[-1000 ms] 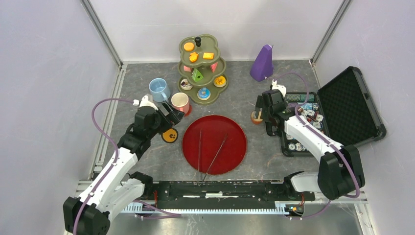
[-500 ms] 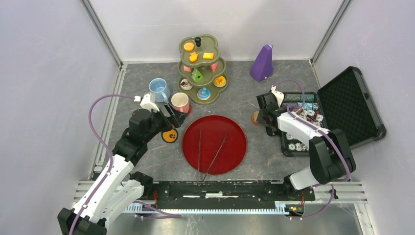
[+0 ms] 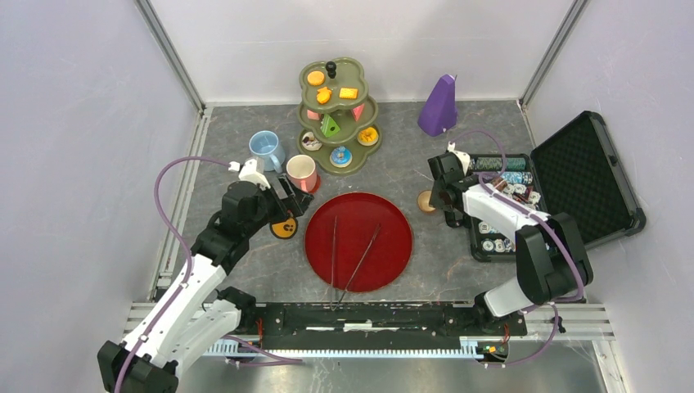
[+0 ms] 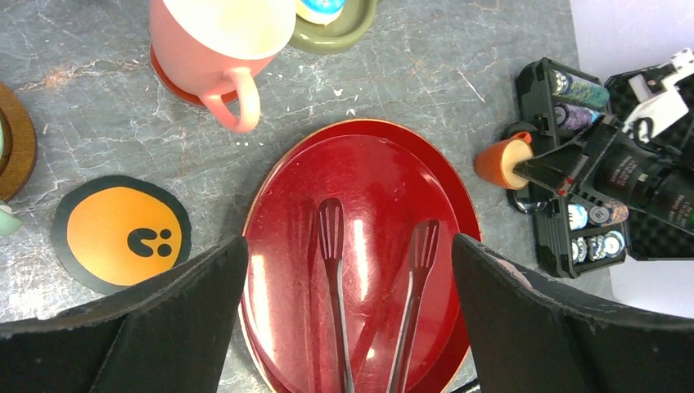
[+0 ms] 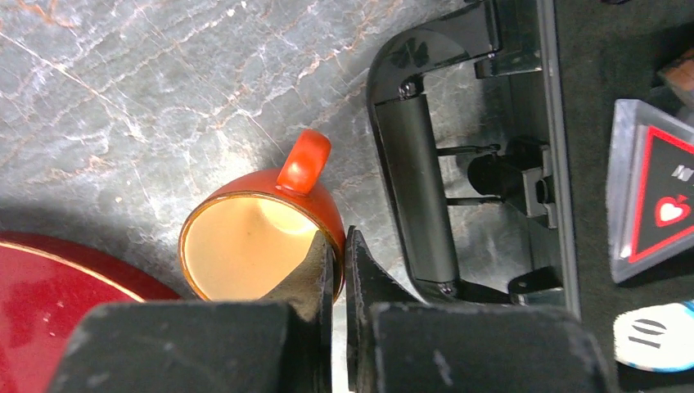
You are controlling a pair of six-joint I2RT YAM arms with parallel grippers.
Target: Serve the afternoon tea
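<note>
The small orange cup (image 5: 245, 254) stands mouth up on the tabletop, between the red tray (image 3: 397, 237) and the open poker-chip case (image 3: 573, 176). Its handle points toward the far edge. The right gripper (image 5: 335, 246) is clenched on the cup's wall, one finger inside. Two forks (image 4: 331, 246) lie in the tray, their long axes running near to far. The left gripper (image 4: 348, 246) hangs spread wide to the left of the tray, grasping nothing.

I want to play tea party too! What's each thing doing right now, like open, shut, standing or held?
Orange cup: pinched at the rim.
Right gripper: shut on that rim.
Left gripper: open, empty.
Pink mug: upright, on a coaster.
Blue mug: upright.
Case: lid open.
Forks: lying on the red tray.
</note>
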